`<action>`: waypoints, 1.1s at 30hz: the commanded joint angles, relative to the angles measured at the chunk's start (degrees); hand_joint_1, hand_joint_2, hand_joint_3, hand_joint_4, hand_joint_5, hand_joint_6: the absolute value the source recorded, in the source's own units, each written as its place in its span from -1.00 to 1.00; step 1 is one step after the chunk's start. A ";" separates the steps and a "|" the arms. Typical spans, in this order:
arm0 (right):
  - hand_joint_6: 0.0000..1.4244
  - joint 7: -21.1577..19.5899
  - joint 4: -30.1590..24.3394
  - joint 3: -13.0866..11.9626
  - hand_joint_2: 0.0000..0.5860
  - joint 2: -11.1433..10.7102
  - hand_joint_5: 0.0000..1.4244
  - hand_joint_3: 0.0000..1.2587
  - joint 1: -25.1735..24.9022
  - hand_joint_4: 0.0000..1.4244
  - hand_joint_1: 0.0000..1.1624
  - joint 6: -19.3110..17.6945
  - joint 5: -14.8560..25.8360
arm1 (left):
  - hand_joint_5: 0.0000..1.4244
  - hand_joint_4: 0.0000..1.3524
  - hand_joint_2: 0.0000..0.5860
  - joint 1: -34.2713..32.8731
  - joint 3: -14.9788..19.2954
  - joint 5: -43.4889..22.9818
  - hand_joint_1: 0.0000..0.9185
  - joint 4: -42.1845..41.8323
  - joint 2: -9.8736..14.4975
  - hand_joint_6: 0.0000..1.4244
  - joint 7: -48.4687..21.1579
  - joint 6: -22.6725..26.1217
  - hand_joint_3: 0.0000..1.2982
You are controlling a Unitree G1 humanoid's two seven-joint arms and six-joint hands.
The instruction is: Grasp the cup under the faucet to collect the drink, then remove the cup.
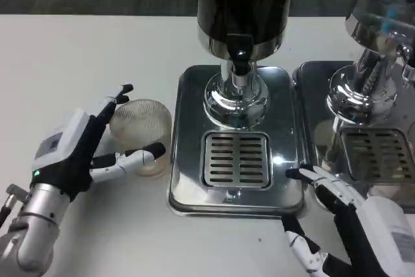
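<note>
A clear ribbed cup point(142, 133) stands upright on the white table, just left of the dispenser's steel base point(188, 186). My left hand point(87, 150) is beside it with its fingers spread around the cup's left and front sides; whether they touch the glass I cannot tell. The dark drink dispenser point(245, 4) rises at the back, its black faucet point(240, 61) above the slotted drip grate point(236, 159), which has nothing on it. My right hand point(343, 225) hovers with fingers apart at the base's front right corner, holding nothing.
A second steel dispenser point(376, 43) with its own drip tray point(379, 154) stands to the right, close to my right hand. White table point(78, 56) stretches to the left and front.
</note>
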 commanded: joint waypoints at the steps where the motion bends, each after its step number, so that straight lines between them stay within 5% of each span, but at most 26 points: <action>1: -0.49 0.29 -0.14 -0.15 0.49 -0.24 -0.72 -0.56 0.15 -0.76 -0.26 -0.83 0.84 | -0.53 -0.74 -0.69 -0.64 -1.50 1.58 -0.28 0.24 -0.09 -0.54 0.72 0.69 -0.79; 6: -0.49 0.28 -0.05 -0.10 0.49 -0.33 -0.72 -0.55 0.02 -0.76 -0.26 -0.90 1.02 | -0.43 -0.64 -0.61 -0.50 -2.05 2.05 -0.21 0.30 -0.11 -0.38 2.90 0.28 -0.70; 14: -0.50 0.48 0.19 -0.22 0.49 -0.55 -0.72 -0.55 -0.13 -0.76 -0.26 -1.00 1.49 | 0.07 -0.30 -0.40 -0.01 -2.76 3.19 -0.19 0.27 -0.56 0.48 8.11 -0.62 -0.42; 22: -0.51 0.60 0.12 -0.33 0.51 -0.73 -0.72 -0.55 -0.05 -0.76 -0.27 -1.18 1.65 | 0.30 -0.04 -0.29 0.92 -2.43 3.37 -0.20 0.41 -1.00 0.74 13.30 -1.70 -0.23; 33: -0.52 0.84 0.17 -0.47 0.52 -0.77 -0.72 -0.56 -0.11 -0.76 -0.29 -1.41 2.01 | 0.34 0.00 -0.30 2.28 -1.56 2.92 -0.22 -0.77 -0.20 0.75 16.29 -3.77 -0.20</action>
